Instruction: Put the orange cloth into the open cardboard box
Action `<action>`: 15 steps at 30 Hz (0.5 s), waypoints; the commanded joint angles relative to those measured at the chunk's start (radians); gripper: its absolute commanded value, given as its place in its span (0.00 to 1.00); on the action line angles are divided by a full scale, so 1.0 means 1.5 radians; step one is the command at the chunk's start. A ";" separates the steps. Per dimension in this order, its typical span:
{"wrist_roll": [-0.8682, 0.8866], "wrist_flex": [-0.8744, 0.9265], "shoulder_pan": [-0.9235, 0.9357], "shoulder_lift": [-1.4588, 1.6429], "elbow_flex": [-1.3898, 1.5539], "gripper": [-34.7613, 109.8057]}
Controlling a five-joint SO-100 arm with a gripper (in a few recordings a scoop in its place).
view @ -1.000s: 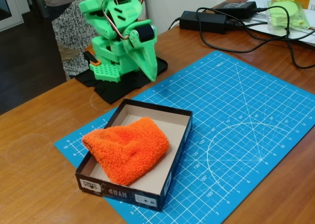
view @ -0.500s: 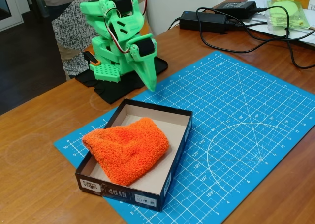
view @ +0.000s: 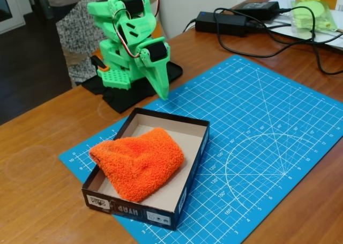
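The gripper [view: 163, 91], jaws closed and empty, has folded back toward the desk's far edge. The orange cloth [view: 138, 161] lies in the open cardboard box [view: 197, 128], one corner overhanging its left wall; placement looks done.

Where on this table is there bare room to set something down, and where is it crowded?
The blue mat lies bare right of the box, up to the cables. Bare wood lies left of the box. Crowded: the cloth fills most of the box, the green arm stands behind it, and power bricks sit at the far edge.
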 commanded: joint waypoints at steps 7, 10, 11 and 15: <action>-0.004 -0.003 -0.003 0.010 0.004 0.24; -0.001 -0.003 0.002 0.010 0.004 0.24; 0.000 -0.003 0.004 0.010 0.004 0.24; 0.003 -0.003 0.009 0.010 0.004 0.24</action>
